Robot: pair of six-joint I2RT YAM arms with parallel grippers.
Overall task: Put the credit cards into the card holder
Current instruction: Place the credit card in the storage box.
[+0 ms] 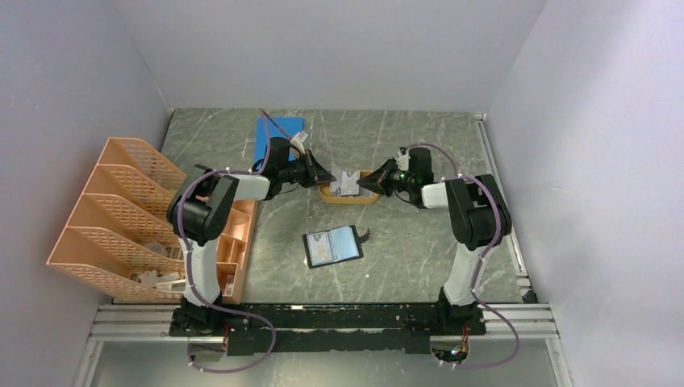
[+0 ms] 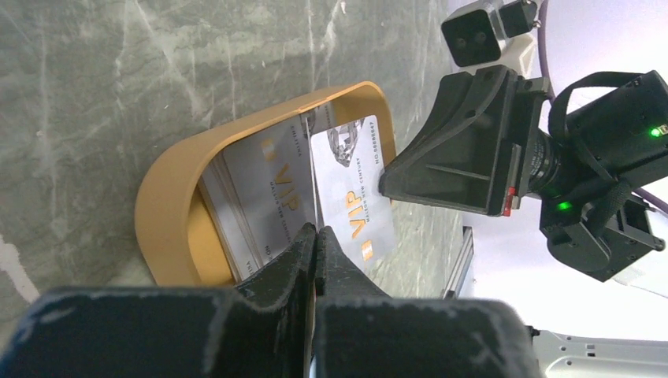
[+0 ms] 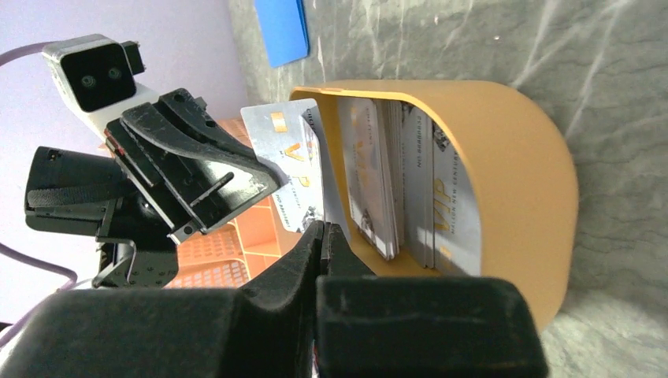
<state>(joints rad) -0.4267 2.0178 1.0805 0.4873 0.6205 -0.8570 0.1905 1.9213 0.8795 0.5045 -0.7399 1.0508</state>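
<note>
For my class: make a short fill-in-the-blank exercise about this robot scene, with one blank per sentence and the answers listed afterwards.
1. The left gripper and right gripper are each shut on a separate ___.
2. The other credit cards stand on edge in the oval ___.
3. The card holder lies ___ on the table.
4. Seen from above, the blue sheet lies beyond the ___ gripper.
Missing words: credit card; tray; open; left.
</note>
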